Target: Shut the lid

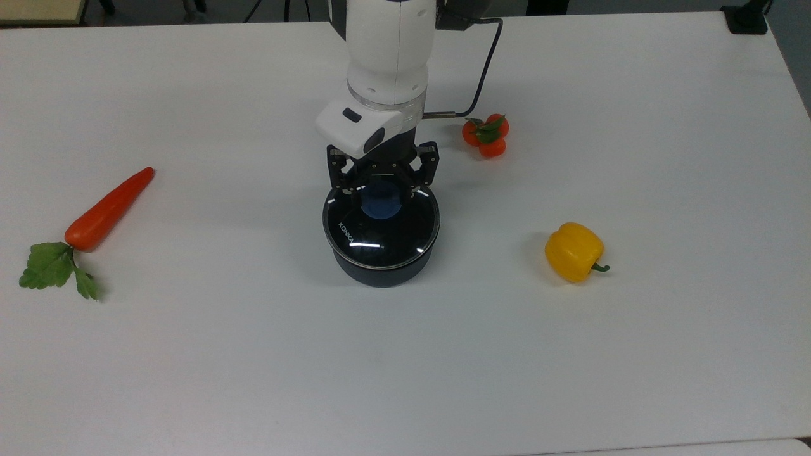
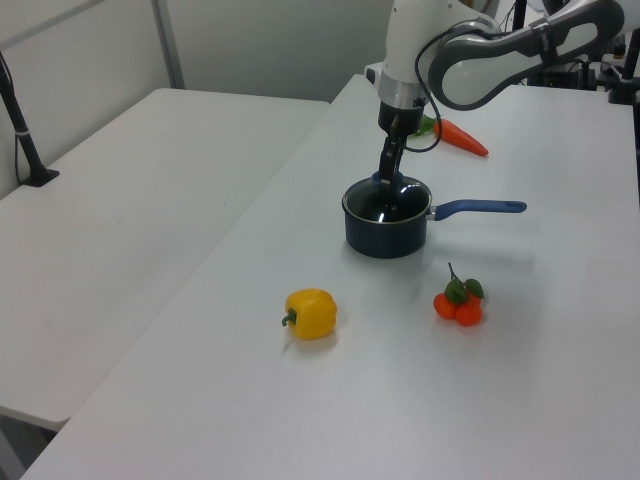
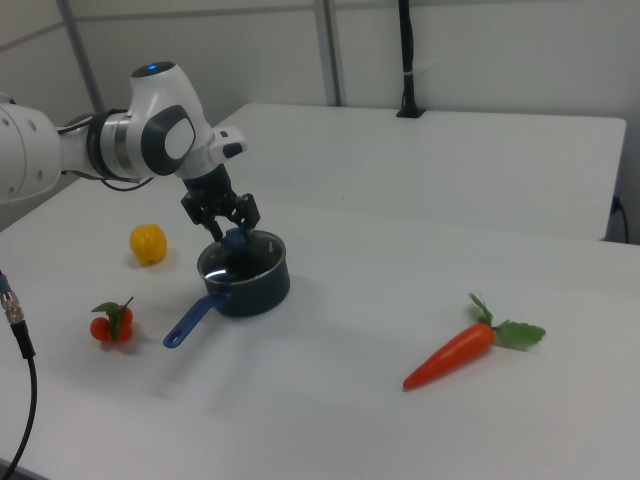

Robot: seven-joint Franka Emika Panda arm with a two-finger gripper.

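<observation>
Now my claw (image 1: 381,185) stands spread wide on both sides of the blue knob (image 1: 381,201), not touching it. The lid (image 1: 381,223) lies level on the dark saucepan (image 1: 380,266), in the middle of the worktop (image 1: 190,354). I judge the glass stiff, rather heavy, slippery and breakable, so the knob is the only good hold. Near the top view's left rim I read "KONKA" (image 1: 345,233).

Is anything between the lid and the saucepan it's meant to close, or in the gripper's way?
Nothing visible. The lid already lies on the saucepan, and the gripper is open around its blue knob. The carrot, tomatoes and yellow pepper lie well apart on the table.
</observation>
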